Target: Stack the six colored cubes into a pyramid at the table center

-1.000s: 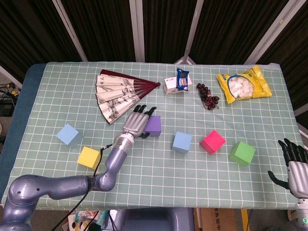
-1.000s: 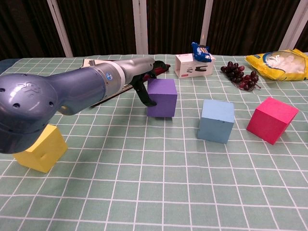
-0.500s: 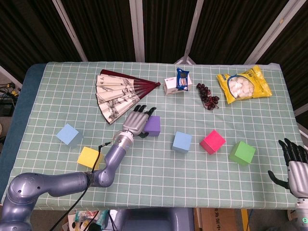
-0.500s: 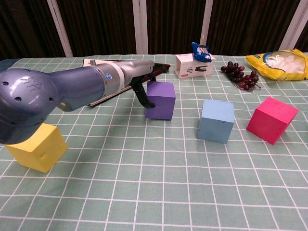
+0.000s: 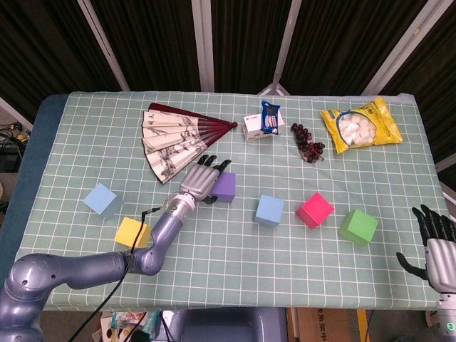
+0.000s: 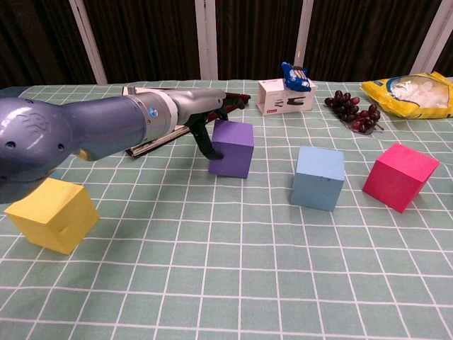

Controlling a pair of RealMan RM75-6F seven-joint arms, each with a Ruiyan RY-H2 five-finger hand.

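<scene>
My left hand (image 5: 201, 181) grips the purple cube (image 5: 226, 187) just left of the table's middle. In the chest view its thumb presses the front face of the purple cube (image 6: 231, 149) and its fingers (image 6: 228, 105) reach behind it. To the right of it a blue cube (image 5: 269, 210), a pink cube (image 5: 315, 209) and a green cube (image 5: 358, 226) stand in a row. A light blue cube (image 5: 101, 199) and a yellow cube (image 5: 132, 232) sit at the left. My right hand (image 5: 436, 242) hangs open off the table's near right corner, holding nothing.
A folding fan (image 5: 174, 135) lies spread behind my left hand. Along the far side are a white box with a snack packet (image 5: 261, 123), a bunch of dark grapes (image 5: 307, 142) and a yellow bag (image 5: 360, 125).
My left hand has shifted the purple cube a little to the left. The right hand and the other cubes have stayed put.
</scene>
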